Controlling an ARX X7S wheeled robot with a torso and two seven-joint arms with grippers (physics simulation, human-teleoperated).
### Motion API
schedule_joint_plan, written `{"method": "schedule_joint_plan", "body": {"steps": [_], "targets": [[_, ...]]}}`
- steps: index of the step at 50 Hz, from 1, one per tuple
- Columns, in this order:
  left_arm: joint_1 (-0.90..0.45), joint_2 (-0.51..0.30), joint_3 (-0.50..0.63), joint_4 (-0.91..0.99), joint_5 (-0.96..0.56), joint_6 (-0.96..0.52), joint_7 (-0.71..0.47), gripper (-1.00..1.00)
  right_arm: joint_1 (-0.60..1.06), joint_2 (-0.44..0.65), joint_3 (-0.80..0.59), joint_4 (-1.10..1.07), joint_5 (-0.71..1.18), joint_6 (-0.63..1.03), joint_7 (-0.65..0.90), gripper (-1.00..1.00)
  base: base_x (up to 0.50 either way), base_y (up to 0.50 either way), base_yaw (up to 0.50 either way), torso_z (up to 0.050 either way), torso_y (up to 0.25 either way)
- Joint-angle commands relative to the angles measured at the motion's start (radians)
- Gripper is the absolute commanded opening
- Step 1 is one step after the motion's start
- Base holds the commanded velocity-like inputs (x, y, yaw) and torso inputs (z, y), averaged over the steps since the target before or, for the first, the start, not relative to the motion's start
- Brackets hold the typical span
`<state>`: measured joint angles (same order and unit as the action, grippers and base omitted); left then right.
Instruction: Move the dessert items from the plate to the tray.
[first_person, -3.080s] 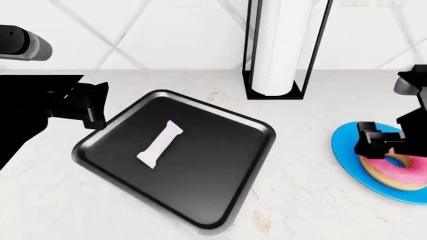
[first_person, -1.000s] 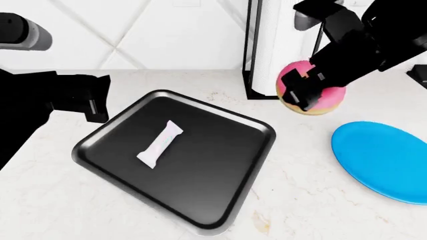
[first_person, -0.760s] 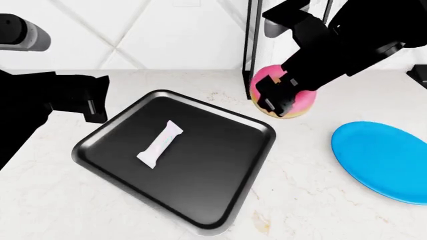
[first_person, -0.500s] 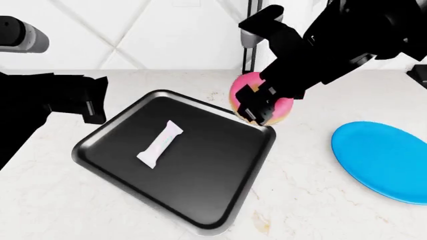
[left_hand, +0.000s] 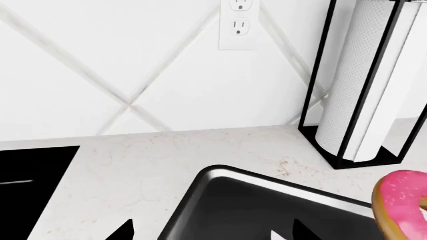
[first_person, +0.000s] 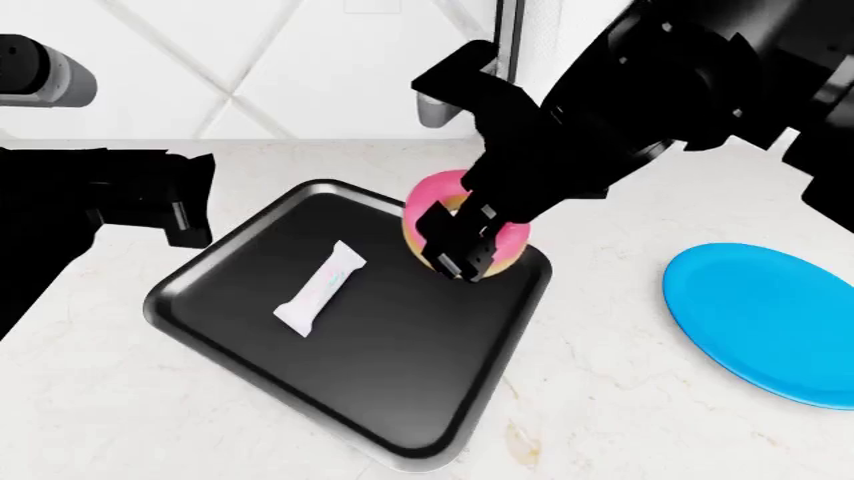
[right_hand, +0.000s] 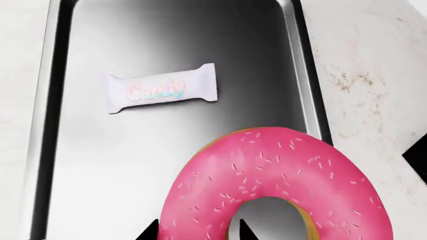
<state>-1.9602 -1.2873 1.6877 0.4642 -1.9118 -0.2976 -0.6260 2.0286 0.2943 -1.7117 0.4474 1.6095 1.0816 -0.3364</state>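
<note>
The pink-iced ring donut (first_person: 465, 232) hangs in my right gripper (first_person: 457, 240), which is shut on its rim above the far right corner of the black tray (first_person: 441, 410). In the right wrist view the donut (right_hand: 280, 185) fills the lower part, with the tray (right_hand: 87, 175) under it. The white wrapped bar (first_person: 320, 288) lies flat in the tray's left half and also shows in the right wrist view (right_hand: 162, 88). My left gripper (first_person: 180, 205) is open and empty just beyond the tray's left corner; only its fingertips (left_hand: 123, 231) show in the left wrist view, along with the donut (left_hand: 400, 205).
The empty blue plate (first_person: 767, 320) lies on the counter at the right. A paper towel roll in a black wire holder (left_hand: 367, 80) stands behind the tray by the tiled wall. A black surface (left_hand: 33, 190) lies at the counter's left.
My right gripper lifted the donut off the blue plate and carried it left, from in front of the towel holder to above the tray's far right corner. The left arm has stayed still.
</note>
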Motion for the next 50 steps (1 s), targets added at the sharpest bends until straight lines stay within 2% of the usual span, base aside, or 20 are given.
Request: {"method": "schedule_joint_plan", "body": {"steps": [1, 17, 50], "targets": [[0.015, 0.007, -0.003, -0.009, 0.001, 0.011, 0.001, 1.0, -0.035, -0.045, 0.0, -0.004, -0.022, -0.025, -0.026, -1.0, 0.0, 0.0, 0.0, 0.0, 0.0], [0.031, -0.006, -0.011, -0.007, 0.008, 0.031, 0.003, 1.0, -0.086, -0.103, -0.017, 0.015, -0.057, -0.052, -0.06, -1.0, 0.0, 0.0, 0.0, 0.0, 0.0], [0.071, -0.015, -0.017, -0.003, 0.018, 0.057, 0.008, 1.0, -0.116, -0.122, -0.032, -0.002, -0.075, -0.045, -0.09, -1.0, 0.0, 0.0, 0.0, 0.0, 0.0]]}}
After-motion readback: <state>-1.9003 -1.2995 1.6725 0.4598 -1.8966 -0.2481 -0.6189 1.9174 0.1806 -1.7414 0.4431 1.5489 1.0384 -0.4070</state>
